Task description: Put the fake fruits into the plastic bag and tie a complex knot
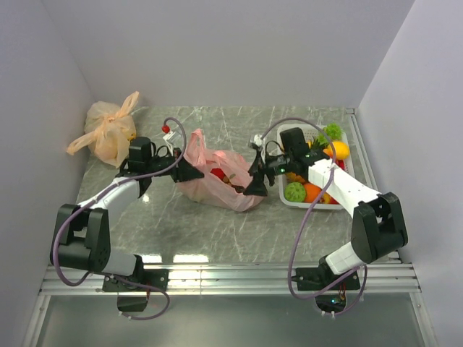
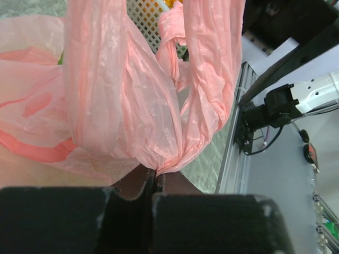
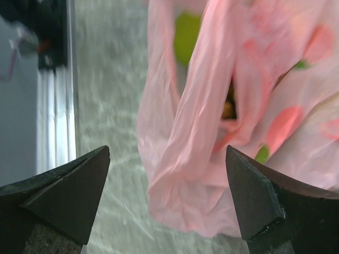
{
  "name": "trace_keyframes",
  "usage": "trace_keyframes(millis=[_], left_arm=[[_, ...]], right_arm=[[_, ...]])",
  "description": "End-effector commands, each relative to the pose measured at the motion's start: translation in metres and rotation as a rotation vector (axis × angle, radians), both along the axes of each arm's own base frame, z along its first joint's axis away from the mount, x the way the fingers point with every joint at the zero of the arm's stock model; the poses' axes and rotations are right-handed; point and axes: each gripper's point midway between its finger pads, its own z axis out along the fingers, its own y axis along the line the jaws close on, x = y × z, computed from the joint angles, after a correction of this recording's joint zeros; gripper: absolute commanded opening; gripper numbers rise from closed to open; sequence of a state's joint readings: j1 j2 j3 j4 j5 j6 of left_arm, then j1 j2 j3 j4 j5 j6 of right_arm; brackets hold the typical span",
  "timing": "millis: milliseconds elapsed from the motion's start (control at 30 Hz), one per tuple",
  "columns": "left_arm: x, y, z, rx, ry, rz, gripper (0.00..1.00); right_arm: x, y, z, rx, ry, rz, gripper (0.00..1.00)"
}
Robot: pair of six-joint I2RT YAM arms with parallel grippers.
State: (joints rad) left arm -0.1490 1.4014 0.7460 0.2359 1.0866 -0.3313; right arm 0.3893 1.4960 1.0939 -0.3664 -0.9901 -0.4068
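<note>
Top external view: the plastic bag point(image 1: 217, 184) lies slumped on the desk just beside the white basket point(image 1: 312, 127), on the basket's side toward the left arm. The left fingers point(image 1: 194, 172) sit at the bag's edge farthest from the basket. The left wrist view shows them clenched on a gathered pinch of the pink film, with the handle loops running away from them. The right fingers point(image 1: 255, 177) hover between the basket and the bag. In the right wrist view they are spread wide and grasp nothing, with the bag's near edge lying ahead of them.

By my reading the task is past loading and at the tying. Some of the fake fruits point(image 1: 224, 176) already show through the bag as red, green and brownish patches. Others are still in the basket. The handles hang loose, so the knot is not yet tied.

Counts: one pink bag and one basket. About eight fruits are visible in the basket: yellow-orange, orange, red and green. At least two are in the bag, though the crumpled film hides the exact number. One pale orange knotted bag point(image 1: 108, 134) sits well apart from the basket, beyond the pink bag.
</note>
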Motion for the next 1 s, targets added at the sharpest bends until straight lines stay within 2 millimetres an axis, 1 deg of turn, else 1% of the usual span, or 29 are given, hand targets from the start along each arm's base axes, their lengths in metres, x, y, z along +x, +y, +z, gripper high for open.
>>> trace_keyframes(millis=[0,33,133,200,267,300,333,367,400,433,467,500,533,567,600,633,667,700,733,767,800,833,867,900,933,967], left_arm=[[0.001,-0.002,0.018,-0.030,-0.017,-0.048,0.00],[0.001,-0.002,0.018,-0.030,-0.011,-0.054,0.01],[0.002,-0.003,0.019,-0.028,-0.013,-0.057,0.01],[0.002,-0.002,0.018,-0.028,-0.010,-0.057,0.01],[0.002,-0.003,0.015,-0.030,0.005,-0.059,0.01],[0.003,-0.003,0.016,-0.032,0.000,-0.060,0.01],[0.003,-0.004,0.017,-0.037,0.008,-0.060,0.01],[0.003,-0.004,0.018,-0.042,0.008,-0.065,0.01],[0.002,-0.005,0.018,-0.049,0.013,-0.073,0.01],[0.002,-0.005,0.018,-0.055,0.023,-0.079,0.01],[0.000,-0.005,0.015,-0.059,0.041,-0.090,0.01],[-0.003,-0.005,0.015,-0.068,0.055,-0.109,0.01],[-0.004,-0.005,0.014,-0.073,0.063,-0.122,0.01],[-0.006,-0.005,0.014,-0.074,0.065,-0.128,0.01],[-0.008,-0.005,0.012,-0.071,0.071,-0.132,0.01],[-0.012,-0.004,0.009,-0.055,0.067,-0.147,0.01],[-0.015,-0.002,0.005,-0.039,0.077,-0.157,0.01],[-0.019,-0.002,0.001,-0.020,0.080,-0.172,0.01],[-0.027,0.002,-0.006,0.029,0.053,-0.210,0.01],[-0.032,0.005,-0.008,0.054,0.033,-0.234,0.00],[-0.035,0.007,-0.012,0.082,0.011,-0.261,0.01],[-0.031,0.010,-0.011,0.127,-0.131,-0.312,0.01],[-0.045,0.015,-0.018,0.163,-0.068,-0.335,0.01],[-0.047,0.017,-0.025,0.180,-0.056,-0.361,0.01],[-0.041,0.019,-0.025,0.204,-0.130,-0.389,0.00],[-0.047,0.021,-0.034,0.214,-0.067,-0.410,0.01]], right_arm=[[-0.008,-0.006,-0.003,-0.005,-0.201,0.119,0.96],[-0.005,-0.007,-0.007,-0.016,-0.245,0.134,0.96],[0.003,-0.006,-0.022,-0.041,-0.301,0.151,0.96],[0.013,-0.001,-0.027,-0.040,-0.344,0.149,0.96],[0.019,0.007,-0.028,-0.039,-0.367,0.143,0.93],[0.021,0.011,-0.032,-0.038,-0.357,0.142,0.89],[0.021,0.015,-0.032,-0.029,-0.330,0.129,0.74],[0.023,0.019,-0.029,-0.021,-0.323,0.123,0.62],[0.032,0.023,-0.027,-0.010,-0.326,0.100,0.45],[0.037,0.026,-0.022,-0.001,-0.258,0.038,0.11],[0.039,0.027,-0.020,-0.009,-0.213,0.016,0.00],[0.041,0.029,-0.019,-0.007,-0.156,-0.005,0.00],[0.042,0.032,-0.006,0.018,-0.056,-0.058,0.00],[0.037,0.031,0.001,0.046,0.016,-0.072,0.00],[0.039,0.026,0.023,0.100,0.021,-0.109,0.00],[0.032,0.026,0.037,0.147,0.139,-0.159,0.00],[0.025,0.023,0.044,0.174,0.183,-0.175,0.00],[0.018,0.021,0.070,0.216,0.167,-0.197,0.00],[0.010,0.020,0.078,0.243,0.261,-0.235,0.00],[0.005,0.019,0.086,0.262,0.303,-0.261,0.00],[0.005,0.017,0.105,0.309,0.290,-0.294,0.00],[0.003,0.017,0.107,0.333,0.378,-0.337,0.00],[0.004,0.017,0.109,0.347,0.409,-0.365,0.00],[0.008,0.019,0.106,0.355,0.440,-0.389,0.00],[0.010,0.023,0.102,0.364,0.511,-0.417,0.00],[0.020,0.027,0.090,0.356,0.550,-0.439,0.00]])
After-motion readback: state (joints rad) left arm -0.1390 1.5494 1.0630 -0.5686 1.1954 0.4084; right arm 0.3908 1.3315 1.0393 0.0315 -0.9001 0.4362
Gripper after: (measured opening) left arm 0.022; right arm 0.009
